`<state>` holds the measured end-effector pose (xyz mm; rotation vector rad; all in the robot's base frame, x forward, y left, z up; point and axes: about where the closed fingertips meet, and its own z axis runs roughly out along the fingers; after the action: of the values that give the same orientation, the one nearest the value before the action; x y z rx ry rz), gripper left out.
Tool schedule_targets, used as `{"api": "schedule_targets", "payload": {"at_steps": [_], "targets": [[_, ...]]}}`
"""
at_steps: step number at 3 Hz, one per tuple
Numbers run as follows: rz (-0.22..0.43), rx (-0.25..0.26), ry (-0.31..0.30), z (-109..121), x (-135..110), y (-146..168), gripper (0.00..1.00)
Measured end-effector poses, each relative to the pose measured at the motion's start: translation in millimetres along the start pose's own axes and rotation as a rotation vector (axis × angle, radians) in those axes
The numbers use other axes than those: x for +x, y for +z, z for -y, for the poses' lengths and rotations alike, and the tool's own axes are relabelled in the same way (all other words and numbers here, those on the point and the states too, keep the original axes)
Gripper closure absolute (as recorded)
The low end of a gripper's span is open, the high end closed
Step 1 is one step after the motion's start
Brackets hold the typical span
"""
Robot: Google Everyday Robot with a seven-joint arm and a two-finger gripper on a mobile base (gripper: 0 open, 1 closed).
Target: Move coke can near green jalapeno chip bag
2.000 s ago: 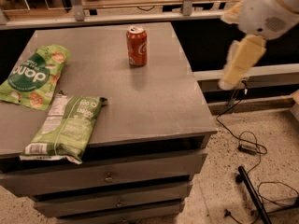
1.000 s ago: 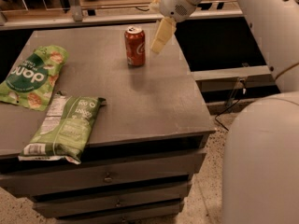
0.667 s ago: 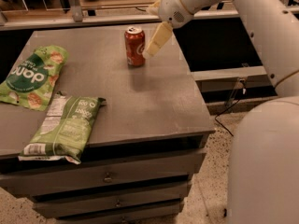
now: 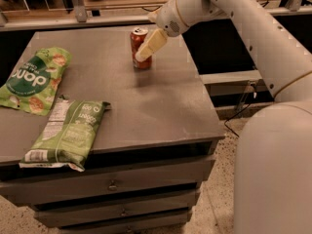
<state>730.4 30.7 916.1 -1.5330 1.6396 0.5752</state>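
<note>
The coke can point(image 4: 137, 39), red with a silver top, stands upright at the back middle of the grey cabinet top point(image 4: 161, 101). My gripper point(image 4: 147, 48) reaches down from the upper right and lies right against the can's front right side, covering part of it. The green jalapeno chip bag point(image 4: 68, 130), olive green with a white label panel, lies flat at the front left of the top, well apart from the can.
A brighter green chip bag point(image 4: 31, 79) with big white letters lies at the left edge. The cabinet has drawers point(image 4: 112, 184) in front. My white arm and body point(image 4: 278, 169) fill the right side. A cable point(image 4: 239, 116) lies on the floor to the right.
My arm has swung in from the right of the cabinet to the can. The gripper has come down against the can's front right side. The can and both bags have not moved.
</note>
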Motion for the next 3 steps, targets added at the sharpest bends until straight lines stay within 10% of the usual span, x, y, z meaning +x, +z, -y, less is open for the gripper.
{"api": "schedule_targets", "payload": {"at_steps": [3], "targets": [[0.038, -0.021, 0.066, 2.3, 7.4, 19.3, 0.64]]}}
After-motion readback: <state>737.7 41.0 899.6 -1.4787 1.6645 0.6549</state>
